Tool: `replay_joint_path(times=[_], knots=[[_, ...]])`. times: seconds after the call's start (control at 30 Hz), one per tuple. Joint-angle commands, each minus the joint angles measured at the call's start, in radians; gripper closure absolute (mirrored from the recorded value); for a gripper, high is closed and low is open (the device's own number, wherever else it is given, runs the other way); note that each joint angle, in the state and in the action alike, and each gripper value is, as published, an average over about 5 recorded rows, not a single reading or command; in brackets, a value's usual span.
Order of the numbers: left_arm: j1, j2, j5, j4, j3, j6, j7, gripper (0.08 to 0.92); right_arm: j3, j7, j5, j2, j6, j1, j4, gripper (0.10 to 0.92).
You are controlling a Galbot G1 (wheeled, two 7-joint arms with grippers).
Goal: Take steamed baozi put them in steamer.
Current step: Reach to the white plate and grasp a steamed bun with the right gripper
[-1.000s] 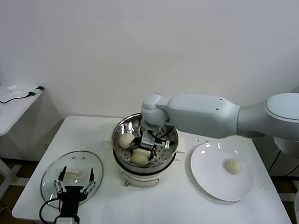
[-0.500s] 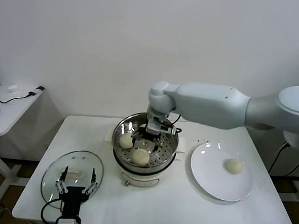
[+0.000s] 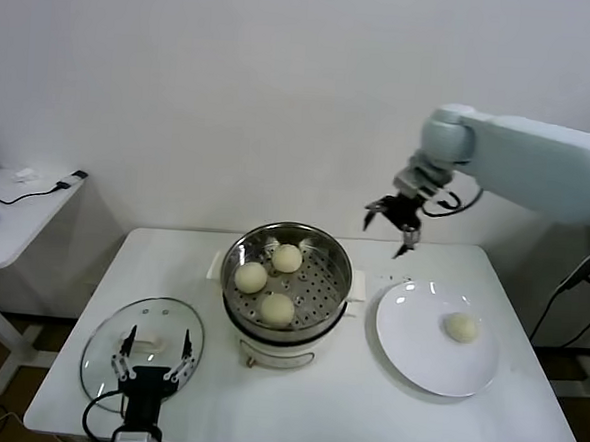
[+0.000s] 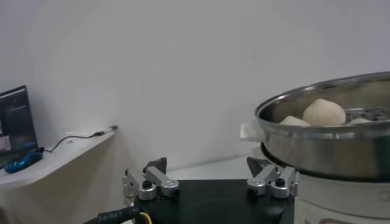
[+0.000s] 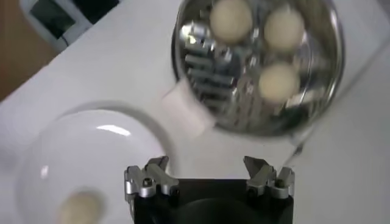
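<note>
With three baozi in the steamer (image 3: pixel 287 281), the last baozi (image 3: pixel 460 327) lies on the plate (image 3: pixel 417 349), below and rightward of the right claw (image 3: pixel 392 225), which hangs open and empty, far nearer than the parked, open left claw (image 3: pixel 150 362).

Polished, perforated stainless steel on steamer (image 3: pixel 287 281) below and left of right gripper (image 3: pixel 389 227). Smooth matt dough on steamed baozi (image 3: pixel 278 308). Glossy white plate (image 3: pixel 419 354). Clear glass lid (image 3: pixel 108 335) under left gripper (image 3: pixel 150 362). Matt white tabletop (image 3: pixel 344 404).
</note>
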Motion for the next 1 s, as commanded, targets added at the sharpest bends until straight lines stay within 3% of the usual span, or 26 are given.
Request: replay_joint_path(times=[0.03, 0.43, 1.0], knots=[[0.001, 0.0, -0.003, 0.004, -0.008, 0.001, -0.002, 0.177, -0.005, 0.039, -0.067, -0.266, -0.193, -0.151, -0.037, 0.203], [0.004, -0.011, 0.0, 0.024, -0.02, 0.008, -0.004, 0.177, 0.332, 0.063, -0.247, -0.232, -0.193, -0.557, -0.212, 0.203], [-0.008, -0.005, -0.003, 0.051, -0.028, 0.01, -0.004, 0.177, 0.466, 0.11, -0.296, -0.126, -0.196, -0.683, -0.33, 0.203]])
